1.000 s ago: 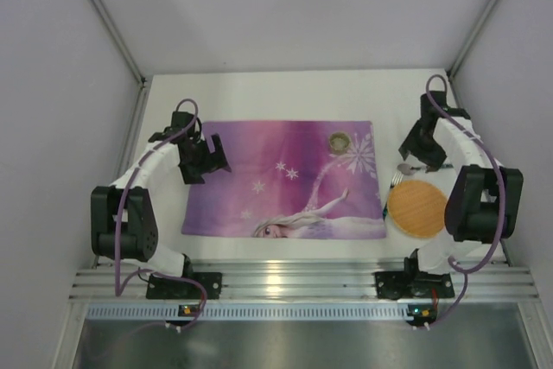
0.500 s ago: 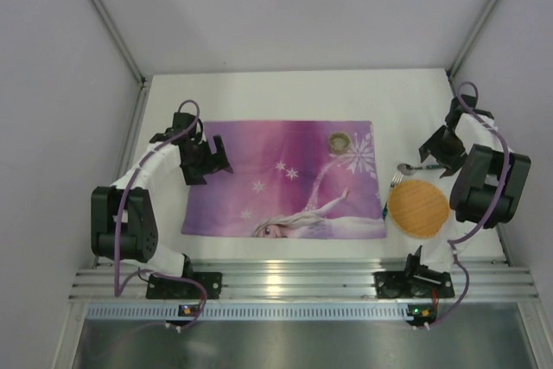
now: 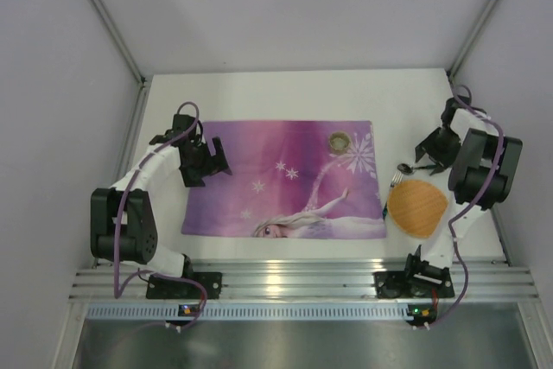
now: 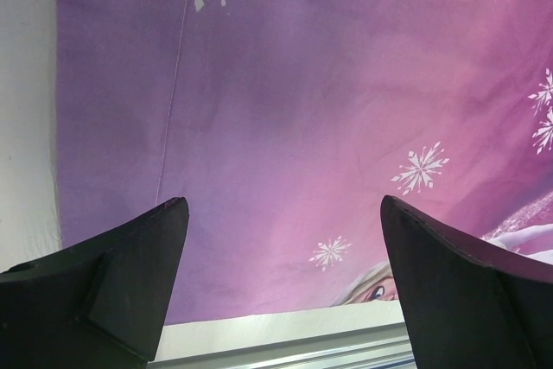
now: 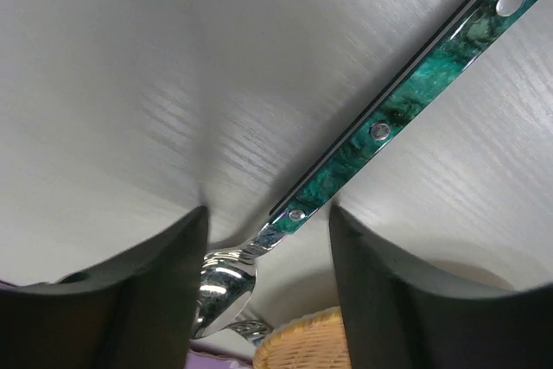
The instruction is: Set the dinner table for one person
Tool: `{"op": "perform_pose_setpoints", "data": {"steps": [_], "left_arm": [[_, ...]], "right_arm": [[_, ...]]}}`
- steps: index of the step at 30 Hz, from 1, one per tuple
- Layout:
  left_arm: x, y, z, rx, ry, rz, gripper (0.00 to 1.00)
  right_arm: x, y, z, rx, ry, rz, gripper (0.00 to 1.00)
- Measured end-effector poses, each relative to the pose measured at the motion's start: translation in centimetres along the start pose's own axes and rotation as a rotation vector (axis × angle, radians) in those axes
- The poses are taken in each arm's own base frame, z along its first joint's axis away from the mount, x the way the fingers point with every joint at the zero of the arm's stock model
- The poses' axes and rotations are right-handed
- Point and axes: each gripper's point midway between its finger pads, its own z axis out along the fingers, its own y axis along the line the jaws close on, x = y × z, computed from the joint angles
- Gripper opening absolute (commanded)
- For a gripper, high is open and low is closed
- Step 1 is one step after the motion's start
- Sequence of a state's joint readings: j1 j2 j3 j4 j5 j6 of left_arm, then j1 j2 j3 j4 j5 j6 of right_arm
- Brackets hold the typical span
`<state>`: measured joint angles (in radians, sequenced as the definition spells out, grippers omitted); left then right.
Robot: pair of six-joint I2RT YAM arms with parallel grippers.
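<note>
The white dinner table (image 3: 285, 92) carries a purple princess placemat (image 3: 285, 181). A spoon (image 3: 404, 167) with a green marbled handle (image 5: 406, 97) lies on the table right of the mat. A fork (image 3: 396, 181) lies beside it, next to a round wicker plate (image 3: 417, 207). My right gripper (image 5: 268, 222) is open, low over the table, its fingers either side of the spoon's neck; it also shows in the top view (image 3: 429, 153). My left gripper (image 4: 285, 205) is open and empty above the mat's left part, as the top view shows (image 3: 207, 157).
A small round cup (image 3: 339, 139) stands on the mat's far right corner. Metal frame posts and grey walls close in the table on both sides. An aluminium rail (image 3: 294, 283) runs along the near edge. The wicker plate's rim (image 5: 302, 343) lies just in front of the spoon's bowl (image 5: 220, 291).
My right arm has swung its elbow out to the right and brought the gripper down around the spoon. The left arm has hardly moved.
</note>
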<state>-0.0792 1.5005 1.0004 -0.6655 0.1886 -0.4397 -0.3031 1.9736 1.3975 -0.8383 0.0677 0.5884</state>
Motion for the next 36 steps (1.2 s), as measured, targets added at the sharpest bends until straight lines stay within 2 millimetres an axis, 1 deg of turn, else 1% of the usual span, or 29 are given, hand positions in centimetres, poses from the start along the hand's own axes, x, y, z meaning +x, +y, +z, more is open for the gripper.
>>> {"op": "perform_pose_setpoints", "data": {"steps": [1, 3, 4, 6, 7, 8, 12, 16, 17, 19, 21, 22, 25, 26, 27, 28, 29, 30, 31, 32, 33, 36], "left_arm": [[0.0, 0.0, 0.0, -0.002, -0.001, 0.0, 0.98], [0.0, 0.1, 0.0, -0.004, -0.001, 0.0, 0.98], [0.0, 0.1, 0.0, -0.006, -0.002, 0.0, 0.98], [0.0, 0.1, 0.0, -0.007, -0.003, 0.0, 0.98], [0.0, 0.1, 0.0, -0.007, -0.003, 0.0, 0.98], [0.0, 0.1, 0.0, -0.007, -0.003, 0.0, 0.98], [0.0, 0.0, 0.0, -0.006, -0.002, 0.002, 0.98], [-0.5, -0.5, 0.0, 0.003, -0.009, 0.012, 0.98], [-0.6, -0.7, 0.0, 0.004, -0.01, 0.015, 0.98], [-0.7, -0.9, 0.1, 0.007, -0.01, 0.017, 0.98], [-0.6, -0.9, 0.3, 0.006, -0.002, 0.017, 0.98], [-0.5, -0.9, 0.5, 0.006, 0.003, 0.017, 0.98], [-0.3, -0.9, 0.9, 0.007, 0.014, 0.018, 0.98], [-0.3, -1.0, 1.0, 0.01, 0.016, 0.019, 0.98], [-0.3, -1.1, 1.0, 0.012, 0.016, 0.019, 0.98], [-0.4, -1.1, 1.1, 0.015, 0.015, 0.018, 0.98], [-0.4, -1.2, 1.2, 0.018, 0.014, 0.019, 0.98], [-0.5, -1.4, 1.2, 0.024, 0.014, 0.02, 0.98], [-0.5, -1.5, 1.3, 0.03, 0.014, 0.02, 0.98], [-0.5, -1.7, 1.3, 0.04, 0.013, 0.019, 0.98], [-0.6, -1.8, 1.3, 0.044, 0.012, 0.019, 0.98], [-0.7, -2.2, 1.3, 0.06, 0.005, 0.018, 0.98]], "right_arm": [[-0.2, 0.1, 0.0, 0.001, -0.001, 0.0, 0.48], [-0.4, 0.3, 0.1, 0.011, -0.001, -0.005, 0.35], [-0.5, 0.3, 0.1, 0.015, -0.001, -0.004, 0.21], [-0.8, 0.6, 0.2, 0.014, -0.006, -0.002, 0.12], [-0.9, 0.8, 0.2, 0.016, -0.01, -0.003, 0.01], [-1.0, 1.0, 0.2, 0.019, -0.012, -0.009, 0.0], [-1.2, 1.9, 0.2, 0.014, -0.028, -0.025, 0.0], [-1.0, 2.7, 0.0, -0.004, -0.032, -0.015, 0.0], [-1.0, 3.0, -0.1, -0.018, -0.03, -0.006, 0.0], [-0.9, 4.3, -0.6, -0.068, -0.023, 0.012, 0.0], [-0.9, 5.6, -1.8, -0.126, -0.028, 0.029, 0.0], [-0.8, 6.4, -2.9, -0.167, -0.03, 0.043, 0.0], [-0.1, 8.0, -6.6, -0.281, -0.049, 0.091, 0.0], [0.5, 8.3, -8.0, -0.321, -0.056, 0.113, 0.0], [1.9, 8.3, -9.9, -0.377, -0.059, 0.154, 0.0], [3.2, 8.1, -11.0, -0.401, -0.052, 0.175, 0.0], [4.7, 7.8, -12.0, -0.427, -0.041, 0.201, 0.0], [6.9, 7.4, -13.1, -0.448, -0.02, 0.229, 0.0], [8.5, 7.2, -13.7, -0.461, -0.005, 0.249, 0.0], [10.7, 7.1, -14.3, -0.478, 0.022, 0.274, 0.0], [12.4, 7.0, -14.6, -0.493, 0.052, 0.298, 0.0], [19.8, 7.2, -14.4, -0.516, 0.173, 0.355, 0.0]]}}
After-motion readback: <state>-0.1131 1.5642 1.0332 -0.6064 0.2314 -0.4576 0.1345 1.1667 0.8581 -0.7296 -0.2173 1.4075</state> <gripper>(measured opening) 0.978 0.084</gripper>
